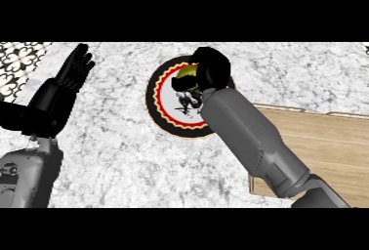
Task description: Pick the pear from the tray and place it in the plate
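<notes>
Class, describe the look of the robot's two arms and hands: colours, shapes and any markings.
The left forearm and right forearm are smooth grey casings, rounded in section; the left shows a small dark round fitting. The left hand and right hand are glossy black throughout. No cables show.

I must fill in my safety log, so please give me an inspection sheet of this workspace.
Surface: grey-white marble counter.
Job's things: yellow pear held over the upper part of the plate; the black-rimmed plate lies left of the wooden tray.
Clutter: nothing seen.
Hands: left hand open, fingers up, resting at the left; right hand curled round the pear.
Cables: nothing seen.
Surroundings: black-and-white patterned area at the upper left corner.
</notes>
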Robot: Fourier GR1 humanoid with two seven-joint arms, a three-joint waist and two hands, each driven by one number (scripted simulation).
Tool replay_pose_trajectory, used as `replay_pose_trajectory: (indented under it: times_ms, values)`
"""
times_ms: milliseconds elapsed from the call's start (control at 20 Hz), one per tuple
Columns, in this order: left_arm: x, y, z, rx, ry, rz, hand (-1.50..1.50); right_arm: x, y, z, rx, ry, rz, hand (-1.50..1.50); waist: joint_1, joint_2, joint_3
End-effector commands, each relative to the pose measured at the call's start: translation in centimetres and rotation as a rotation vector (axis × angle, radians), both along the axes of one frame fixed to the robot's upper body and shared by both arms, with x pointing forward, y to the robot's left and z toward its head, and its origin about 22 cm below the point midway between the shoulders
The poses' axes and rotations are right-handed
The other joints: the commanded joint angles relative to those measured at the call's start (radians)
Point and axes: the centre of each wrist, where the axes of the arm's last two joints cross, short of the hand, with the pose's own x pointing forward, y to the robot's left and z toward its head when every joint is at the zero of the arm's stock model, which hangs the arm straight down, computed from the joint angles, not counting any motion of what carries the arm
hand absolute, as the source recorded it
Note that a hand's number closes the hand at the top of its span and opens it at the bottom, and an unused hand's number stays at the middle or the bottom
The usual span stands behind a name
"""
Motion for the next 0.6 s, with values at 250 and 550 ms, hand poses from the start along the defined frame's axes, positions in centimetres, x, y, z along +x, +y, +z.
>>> replay_pose_trajectory:
  times_ms: [250, 550]
  values:
    - [-0.1, -1.4, -0.2, 0.0, 0.003, -0.025, 0.0, 0.7, -1.4, -1.4, 0.209, -0.06, 0.015, -1.5, 0.03, 0.008, 0.002]
    - [0.6, -0.3, -0.5, -0.004, -0.009, -0.004, 0.0, 1.4, -0.9, 1.0, 0.352, -0.254, -0.043, -1.5, 0.006, 0.006, 0.001]
